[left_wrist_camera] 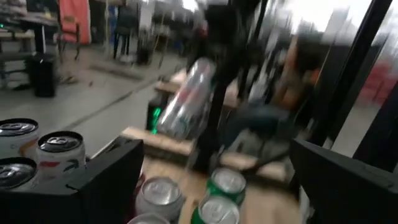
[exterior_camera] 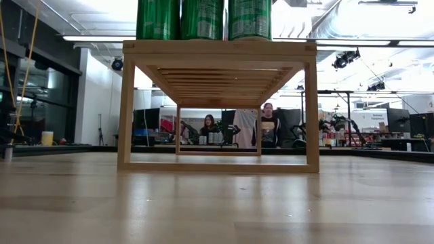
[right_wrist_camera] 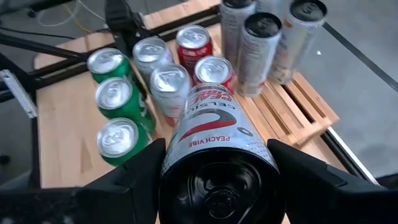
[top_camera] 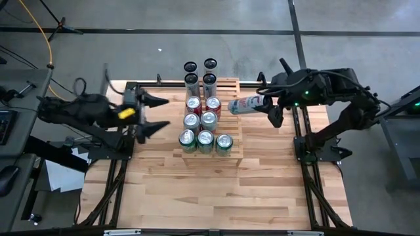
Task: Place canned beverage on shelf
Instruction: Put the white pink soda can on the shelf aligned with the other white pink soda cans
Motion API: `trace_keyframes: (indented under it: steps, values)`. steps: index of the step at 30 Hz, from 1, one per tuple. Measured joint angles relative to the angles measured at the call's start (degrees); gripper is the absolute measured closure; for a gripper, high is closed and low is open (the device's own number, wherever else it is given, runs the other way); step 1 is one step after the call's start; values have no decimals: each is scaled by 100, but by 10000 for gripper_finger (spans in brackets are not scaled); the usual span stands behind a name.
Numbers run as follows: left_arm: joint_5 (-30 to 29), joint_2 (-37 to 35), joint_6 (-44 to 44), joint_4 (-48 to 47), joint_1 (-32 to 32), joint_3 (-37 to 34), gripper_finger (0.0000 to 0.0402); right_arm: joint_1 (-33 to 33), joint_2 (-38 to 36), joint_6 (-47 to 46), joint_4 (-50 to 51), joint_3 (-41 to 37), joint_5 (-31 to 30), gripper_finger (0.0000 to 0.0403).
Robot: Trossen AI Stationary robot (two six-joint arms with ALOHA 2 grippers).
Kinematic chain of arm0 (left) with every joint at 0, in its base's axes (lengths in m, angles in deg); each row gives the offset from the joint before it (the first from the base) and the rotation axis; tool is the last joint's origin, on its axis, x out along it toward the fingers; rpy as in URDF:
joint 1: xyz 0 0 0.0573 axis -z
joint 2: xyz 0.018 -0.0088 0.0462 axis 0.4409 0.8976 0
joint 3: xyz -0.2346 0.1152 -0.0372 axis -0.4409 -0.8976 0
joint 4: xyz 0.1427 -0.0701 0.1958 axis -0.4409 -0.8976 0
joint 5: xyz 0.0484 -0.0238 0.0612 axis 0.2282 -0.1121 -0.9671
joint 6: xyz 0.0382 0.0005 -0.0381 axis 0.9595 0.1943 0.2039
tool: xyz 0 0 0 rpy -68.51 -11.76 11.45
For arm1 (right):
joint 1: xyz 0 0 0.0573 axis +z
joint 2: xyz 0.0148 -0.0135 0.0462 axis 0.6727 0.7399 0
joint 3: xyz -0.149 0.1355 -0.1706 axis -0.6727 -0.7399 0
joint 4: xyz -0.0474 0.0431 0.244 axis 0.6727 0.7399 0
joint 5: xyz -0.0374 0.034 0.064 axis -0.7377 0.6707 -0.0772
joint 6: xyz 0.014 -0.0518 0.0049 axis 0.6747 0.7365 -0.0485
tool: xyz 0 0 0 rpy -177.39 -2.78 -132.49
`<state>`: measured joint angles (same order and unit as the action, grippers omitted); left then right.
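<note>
From above, the right gripper (top_camera: 264,103) is seen clamped on a white can (top_camera: 246,105) held sideways just right of the shelf (top_camera: 233,149), while the left gripper (top_camera: 157,113) is held spread wide, left of the cans. At table height the shelf frame (exterior_camera: 218,47), three green cans (exterior_camera: 203,19) and people (exterior_camera: 268,126) are shown. In the right wrist view the can (right_wrist_camera: 211,134) is pinched between both fingers (right_wrist_camera: 134,177), its label legible.

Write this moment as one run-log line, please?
right tool: shut on can, tilted, beside shelf | left tool: open, moving left of shelf | shelf: green, silver, red, tall cans standing
</note>
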<state>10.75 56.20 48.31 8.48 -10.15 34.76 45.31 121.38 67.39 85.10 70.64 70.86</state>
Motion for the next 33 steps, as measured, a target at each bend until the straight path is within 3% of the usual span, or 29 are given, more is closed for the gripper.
trace_keyframes:
  steps: [5,10,13,15,19,21,30,33]
  values:
    - [102,1091,571,-836,-112,1156,9,-2,59,428,-509,89,387,162]
    - [176,1899,1145,-905,-221,1880,9,25,60,799,-1205,89,1033,162]
    - [187,2167,1318,-927,-301,2182,9,55,60,1036,-1313,89,1037,162]
    - [151,2260,1341,-1065,-358,2383,9,42,60,1150,-1323,89,668,162]
    - [-95,2230,1162,-1651,-404,2827,9,-196,83,1338,-1265,91,-518,162]
    - [-178,2117,1056,-1846,-402,3037,9,-449,163,1330,-1221,102,-731,162]
    - [-26,1259,246,-2871,-400,3195,9,-1842,940,1021,16,93,-384,162]
    - [0,1025,257,-3209,-400,3140,9,-2175,1152,706,256,93,121,162]
